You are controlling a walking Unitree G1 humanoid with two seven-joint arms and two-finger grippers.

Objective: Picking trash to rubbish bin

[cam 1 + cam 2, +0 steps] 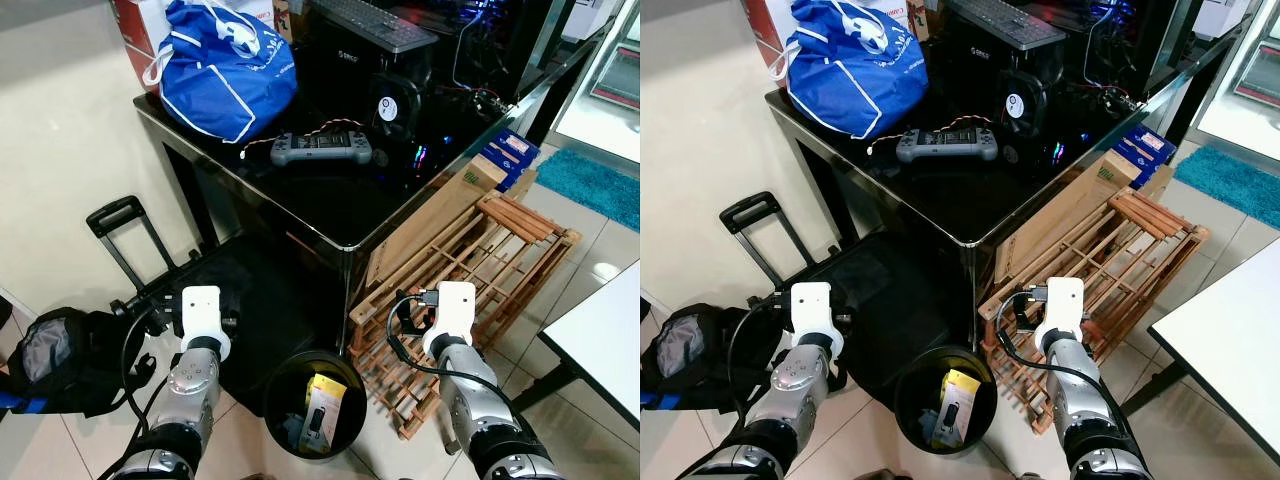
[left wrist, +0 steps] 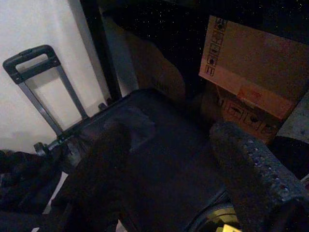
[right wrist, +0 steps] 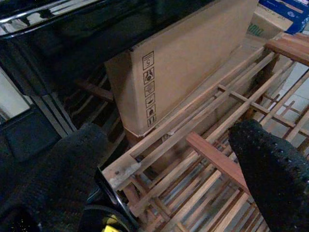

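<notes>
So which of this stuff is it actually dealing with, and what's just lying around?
Job: black bin on the floor between the arms, yellow trash in it; left gripper and right gripper, both open, empty.

Lying about: blue bag, game controller, suitcase, wooden rack, cardboard box.

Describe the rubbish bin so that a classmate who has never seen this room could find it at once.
Start at the glossy black table and drop to the floor below its near corner. The rubbish bin stands there, between a black suitcase and a wooden rack. It is the only round, open-topped black container, with yellow packaging inside.
</notes>
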